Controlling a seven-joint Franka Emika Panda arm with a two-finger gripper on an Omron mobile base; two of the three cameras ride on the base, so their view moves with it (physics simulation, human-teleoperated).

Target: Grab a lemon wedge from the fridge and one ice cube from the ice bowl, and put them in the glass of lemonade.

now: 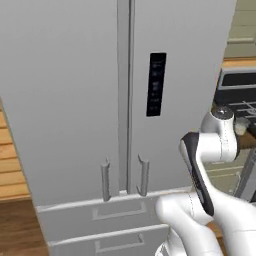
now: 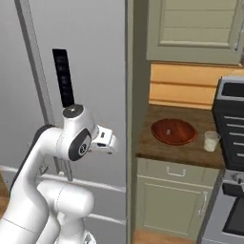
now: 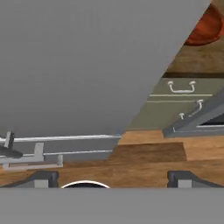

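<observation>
The fridge (image 1: 75,100) is closed, so the lemon wedge is hidden inside; jaws (image 3: 112,178) released — ready for a handle (image 1: 143,175); ice bowl (image 2: 173,131) and glass of lemonade (image 2: 210,141) wait on the counter (image 2: 190,151).

fridge (image 1: 65,100): matt grey metal | ice bowl (image 2: 174,131): glossy reddish wood | counter (image 2: 190,151): brown wood grain

Grey fridge (image 1: 65,100) with black panel (image 1: 156,84); reddish-brown bowl (image 2: 174,132) on brown wood-grain counter (image 2: 190,150); pale yellowish-white glass (image 2: 210,141); beige-green cabinets (image 2: 171,195).
</observation>
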